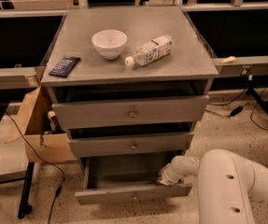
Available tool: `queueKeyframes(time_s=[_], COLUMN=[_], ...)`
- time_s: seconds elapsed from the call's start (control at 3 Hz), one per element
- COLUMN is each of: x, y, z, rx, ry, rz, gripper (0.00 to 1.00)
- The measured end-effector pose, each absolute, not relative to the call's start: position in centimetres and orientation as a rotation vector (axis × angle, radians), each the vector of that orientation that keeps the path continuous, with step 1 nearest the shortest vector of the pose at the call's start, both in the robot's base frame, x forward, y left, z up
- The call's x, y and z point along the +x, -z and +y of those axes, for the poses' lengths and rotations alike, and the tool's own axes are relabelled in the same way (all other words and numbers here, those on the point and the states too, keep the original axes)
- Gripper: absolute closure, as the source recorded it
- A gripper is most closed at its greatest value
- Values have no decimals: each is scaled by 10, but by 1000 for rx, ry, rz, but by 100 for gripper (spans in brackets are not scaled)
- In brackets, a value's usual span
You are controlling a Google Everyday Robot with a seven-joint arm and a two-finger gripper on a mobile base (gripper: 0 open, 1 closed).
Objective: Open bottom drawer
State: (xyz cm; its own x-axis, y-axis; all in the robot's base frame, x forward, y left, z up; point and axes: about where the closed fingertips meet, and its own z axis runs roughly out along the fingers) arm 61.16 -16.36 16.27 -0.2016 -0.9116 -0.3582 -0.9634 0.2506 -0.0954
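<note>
At the foot of the cabinet (185,64) the bottom drawer (133,193) stands well out — opening looks nearly done, needing just a last pull or release. The gripper (165,176) sits inside its right end, spread or closed I cannot tell; drawer and the cabinet-top bowl (109,42) look empty.

No writing can be read anywhere. The bottle (150,51) lying on the cabinet (185,62) carries a printed label, but its words are too blurred to read; so is the print on the dark packet (64,66). The gripper (165,177) sits at the right end of the pulled-out bottom drawer (124,193).
</note>
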Motion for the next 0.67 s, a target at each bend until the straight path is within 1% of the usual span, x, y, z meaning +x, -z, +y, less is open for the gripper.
queueKeyframes(time_s=[0.33,0.67], x=[611,620], y=[-164,-164], z=[-163,-162], rx=[-1752,-1752], ry=[-212,-212], rz=[2170,2170], gripper=[0,0])
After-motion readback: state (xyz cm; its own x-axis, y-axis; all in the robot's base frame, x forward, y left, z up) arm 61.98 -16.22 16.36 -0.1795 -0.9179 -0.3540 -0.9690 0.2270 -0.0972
